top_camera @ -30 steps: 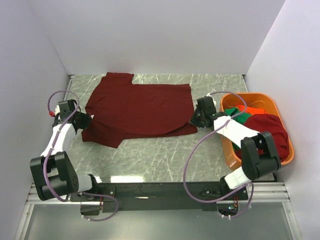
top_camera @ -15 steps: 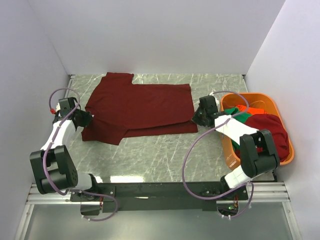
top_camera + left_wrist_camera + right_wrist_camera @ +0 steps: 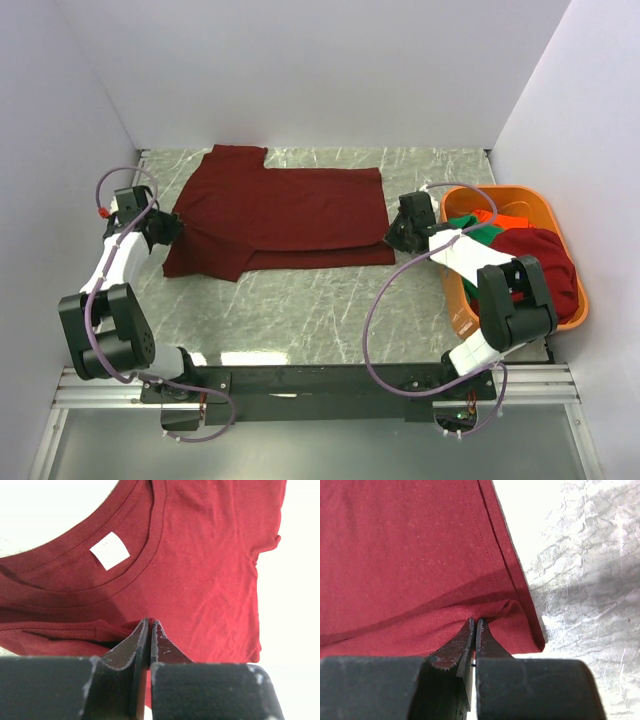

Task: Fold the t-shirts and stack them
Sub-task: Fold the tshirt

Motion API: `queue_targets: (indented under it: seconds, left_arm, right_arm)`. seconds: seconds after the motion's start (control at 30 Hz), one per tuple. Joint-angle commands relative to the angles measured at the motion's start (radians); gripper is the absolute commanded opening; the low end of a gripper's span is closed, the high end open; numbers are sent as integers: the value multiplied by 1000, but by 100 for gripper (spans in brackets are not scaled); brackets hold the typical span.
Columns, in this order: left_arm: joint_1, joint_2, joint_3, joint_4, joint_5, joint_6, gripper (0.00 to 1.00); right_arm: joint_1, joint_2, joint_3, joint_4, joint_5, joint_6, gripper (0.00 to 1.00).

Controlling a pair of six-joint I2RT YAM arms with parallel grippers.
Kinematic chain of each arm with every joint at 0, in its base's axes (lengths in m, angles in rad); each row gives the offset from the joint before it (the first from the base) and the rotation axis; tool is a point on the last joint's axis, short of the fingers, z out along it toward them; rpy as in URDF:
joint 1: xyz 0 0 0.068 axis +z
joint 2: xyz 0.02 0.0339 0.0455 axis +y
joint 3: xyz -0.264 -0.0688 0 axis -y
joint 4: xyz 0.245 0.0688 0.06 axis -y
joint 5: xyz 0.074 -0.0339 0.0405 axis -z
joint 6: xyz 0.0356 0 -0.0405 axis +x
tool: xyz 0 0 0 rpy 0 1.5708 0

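While the maroon t-shirt (image 3: pixel 280 215) lies across the far half of the worktop (image 3: pixel 300 310), each pincer is pressed thin on one of its ends. The shirt is doubled along its length, so the near fold runs roughly parallel to the worktop's near edge. One sleeve reaches toward the far left corner and the other hangs nearer, by the left edge.

The left pincer (image 3: pixel 168 228) sits at the shirt's left end, close to the left edge of the worktop and the side wall, with little room behind it. In the left wrist view its jaws are nearly together, nipping a small ridge of cloth just below the collar. The white label (image 3: pixel 110 550) shows inside the neckline.

The right pincer (image 3: pixel 392 240) is at the shirt's near right corner. In the right wrist view its jaws are closed on a pucker of cloth beside the stitched hem, with bare marbled worktop to the right of that edge.

Just beyond the right arm, an orange basket (image 3: pixel 520 193) stands against the right edge. It holds a green t-shirt (image 3: pixel 462 225), an orange-red t-shirt (image 3: pixel 510 222) and another dark red t-shirt (image 3: pixel 545 260), all heaped. The near half of the worktop, between the fold and the arm bases, lies bare.
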Motion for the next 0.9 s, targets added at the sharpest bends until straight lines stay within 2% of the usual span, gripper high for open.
queue_targets:
  seconds: [0.0, 0.87]
  left_arm:
    - [-1, 14, 41, 34, 13, 15, 7]
    - [-1, 79, 76, 45, 4, 23, 9]
  right_arm:
    - [-11, 17, 21, 41, 17, 2, 0]
    - [-38, 74, 52, 67, -12, 2, 0]
